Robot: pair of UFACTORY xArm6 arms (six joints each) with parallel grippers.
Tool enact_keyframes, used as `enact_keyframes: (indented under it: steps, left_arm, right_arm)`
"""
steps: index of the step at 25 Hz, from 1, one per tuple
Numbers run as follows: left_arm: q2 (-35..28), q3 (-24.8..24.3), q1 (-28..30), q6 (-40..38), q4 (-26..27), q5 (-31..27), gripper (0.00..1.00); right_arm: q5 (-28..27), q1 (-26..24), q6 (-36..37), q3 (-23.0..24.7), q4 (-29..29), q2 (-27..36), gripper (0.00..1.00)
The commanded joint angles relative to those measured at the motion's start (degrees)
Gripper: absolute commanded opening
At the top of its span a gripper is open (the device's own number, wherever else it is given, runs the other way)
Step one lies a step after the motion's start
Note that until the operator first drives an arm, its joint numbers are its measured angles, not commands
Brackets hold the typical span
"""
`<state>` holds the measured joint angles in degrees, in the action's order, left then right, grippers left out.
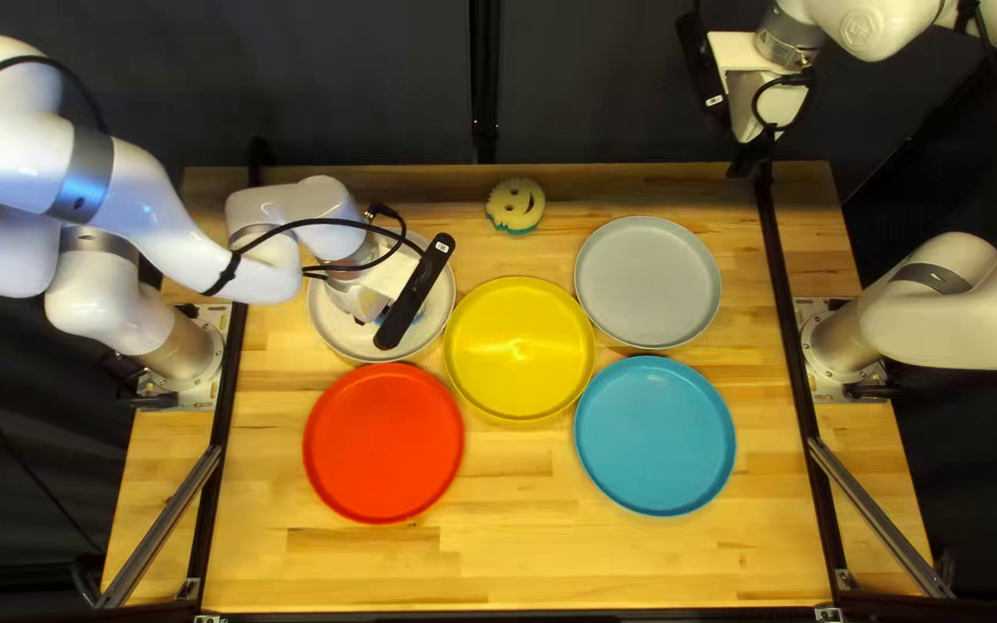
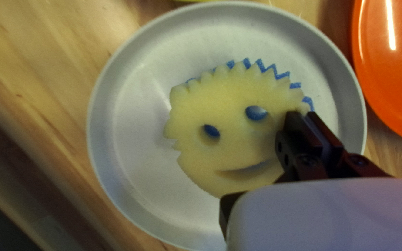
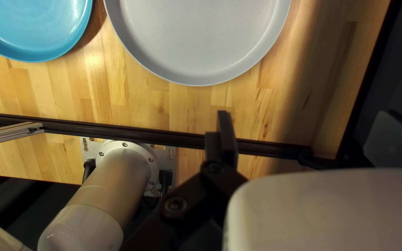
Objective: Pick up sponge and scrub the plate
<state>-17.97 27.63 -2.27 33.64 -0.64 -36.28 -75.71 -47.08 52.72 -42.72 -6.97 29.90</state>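
Left wrist view: the smiling sponge (image 2: 229,148) is over the inside of the white plate (image 2: 122,186), yellow face up with blue showing along its toothed edge; whether it touches the plate I cannot tell. My left gripper (image 1: 362,298) is above that same plate, its fingers drawn narrowly together at the sponge's edge — whether a bit of sponge is pinched there I cannot tell. In the top left view its body and the black bar (image 1: 414,291) on it block much of the white plate and nearly all of the sponge.

Around the white plate things are tight. The yellow plate (image 1: 518,346) is close up against it on the right in the top left view, and the red plate (image 1: 383,444) is just beside it toward the near edge. Farther from the white plate, past the yellow one, are the grey plate (image 1: 649,283) and, nearer the table's near edge, the blue plate (image 1: 654,433). A second sponge (image 1: 516,205) is near the table's far edge, up and to the right of the white plate.

My right gripper (image 1: 750,162) is well apart from the white plate, raised by the far edge — its fingers spread wide with nothing between them.
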Motion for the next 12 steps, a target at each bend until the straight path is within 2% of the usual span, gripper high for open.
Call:
enact_keyframes:
  steps: [1,8,10,12]
  left_arm:
    - [4.01,3.38,4.1,-4.03,-3.15,2.85,0.0]
    - [14.93,6.47,7.63,-3.53,-2.34,13.51,0.0]
    - [18.99,8.31,8.05,-1.26,-0.39,16.29,0.0]
    - [19.5,8.54,7.98,1.06,1.54,16.96,0.0]
  right_arm:
    - [0.0,0.0,0.0,0.0,0.0,0.0,1.0]
    - [0.0,0.0,0.0,0.0,0.0,0.0,1.0]
    - [0.0,0.0,0.0,0.0,0.0,0.0,1.0]
    - [0.0,0.0,0.0,0.0,0.0,0.0,1.0]
